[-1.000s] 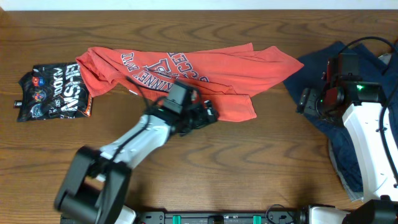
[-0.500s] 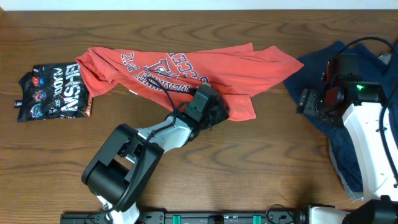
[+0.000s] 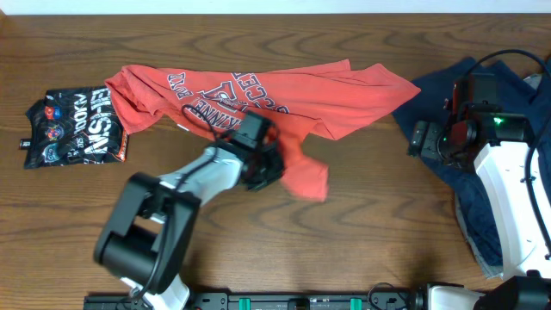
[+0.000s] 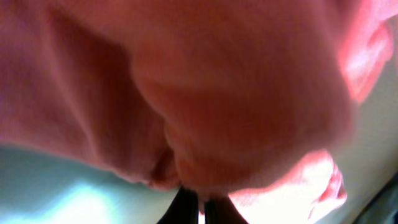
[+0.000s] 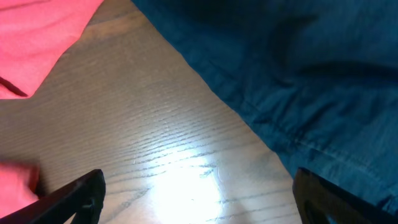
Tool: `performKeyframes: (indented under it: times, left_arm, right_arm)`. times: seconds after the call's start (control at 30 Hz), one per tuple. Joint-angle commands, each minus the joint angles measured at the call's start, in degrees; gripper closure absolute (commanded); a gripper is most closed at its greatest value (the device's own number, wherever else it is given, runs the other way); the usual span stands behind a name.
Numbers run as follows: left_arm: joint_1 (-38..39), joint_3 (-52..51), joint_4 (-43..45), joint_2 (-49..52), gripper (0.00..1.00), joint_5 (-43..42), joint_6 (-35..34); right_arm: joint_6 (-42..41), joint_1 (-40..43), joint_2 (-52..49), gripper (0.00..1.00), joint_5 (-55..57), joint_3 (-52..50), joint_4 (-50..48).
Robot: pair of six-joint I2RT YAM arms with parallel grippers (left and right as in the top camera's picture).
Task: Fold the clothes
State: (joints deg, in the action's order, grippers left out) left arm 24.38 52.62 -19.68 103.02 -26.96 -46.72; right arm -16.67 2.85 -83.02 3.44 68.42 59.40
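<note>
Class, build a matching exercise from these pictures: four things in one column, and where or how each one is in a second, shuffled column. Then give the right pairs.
Column one:
1. T-shirt
2. snack bag
3. blue cloth
4. left fingers

Column two:
A. far left of the table
B. shut on orange-red fabric
C. right side, partly under the right arm
D. spread across the middle, print showing

Pairs: 1-D, 2-A, 3-C, 4-B.
</note>
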Motion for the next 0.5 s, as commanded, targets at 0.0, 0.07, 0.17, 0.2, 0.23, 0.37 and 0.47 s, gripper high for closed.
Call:
performKeyframes:
  times: [0.0,0.07,0.17,0.2,0.23,0.37,0.47]
  left_arm:
    - [-5.44,-2.91,-12.76,-1.57,0.94,-1.81,11.19]
    - [-9.29,-2.91,-20.92,-4.7,0.94,4.04,12.24]
    - [-15.26,-2.91,-29.49,-9.81,0.94,13.27,12.22]
    - [-17.53,-2.91,-31.52,-11.67,0.94,15.58,12.24]
    - [-19.96,-2.91,-33.2,-13.55,0.94,17.14,12.22]
    - [-28.89,-2.91,-36.94,-19.67,0.94,18.29,12.81]
    - [-34.23,-2.91,-38.07,-22.71,0.94,18.25,14.25]
  right_arm:
    - [1.11,0.24,-0.37,0.05,0.11,0.11,-0.04]
    - [1.57,0.24,-1.07,0.04,-1.11,-0.09,-0.04]
    - [3.34,0.17,-2.64,0.05,-5.62,-0.76,-0.46]
    - [3.48,0.17,-3.3,0.06,-6.6,-0.96,-0.48]
    - [3.48,0.15,-4.17,0.06,-7.13,-1.18,-0.48]
    - [3.45,0.09,-7.02,0.07,-7.37,-2.1,-1.22]
    - [3.45,0.09,-9.09,0.07,-7.34,-3.13,-2.97]
